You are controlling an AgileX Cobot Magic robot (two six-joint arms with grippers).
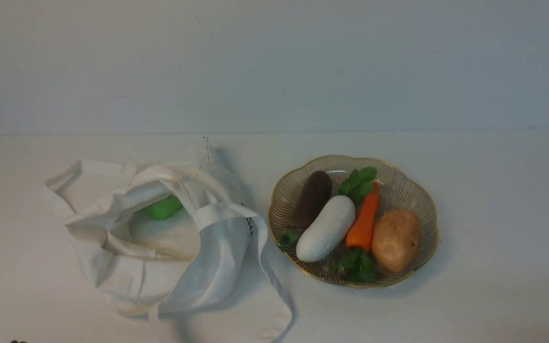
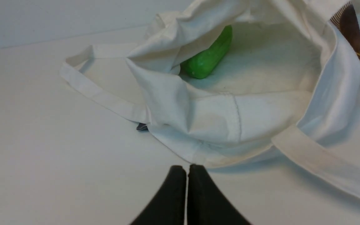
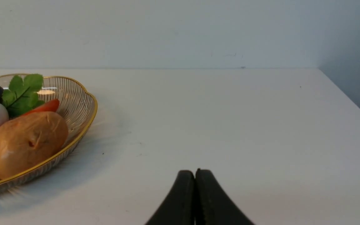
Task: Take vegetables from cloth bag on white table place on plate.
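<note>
The off-white cloth bag (image 1: 174, 238) lies open on the white table (image 1: 493, 190), left of the plate (image 1: 412, 190). A bright green vegetable (image 1: 162, 208) lies inside the bag; it also shows in the left wrist view (image 2: 208, 57). The dark purple eggplant (image 1: 313, 197) lies in the plate with its green cap toward me. My left gripper (image 2: 187, 170) is shut and empty, just short of the bag's near edge (image 2: 230, 125). My right gripper (image 3: 195, 175) is shut and empty over bare table, to the right of the plate (image 3: 83, 125). Neither gripper shows in the front view.
The plate also holds a white vegetable (image 1: 327, 228), an orange carrot (image 1: 365, 219) with green leaves (image 1: 358, 183), and a brown potato (image 1: 396, 238). A bag strap (image 1: 274, 295) trails toward the table's front edge. A grey wall stands behind the table.
</note>
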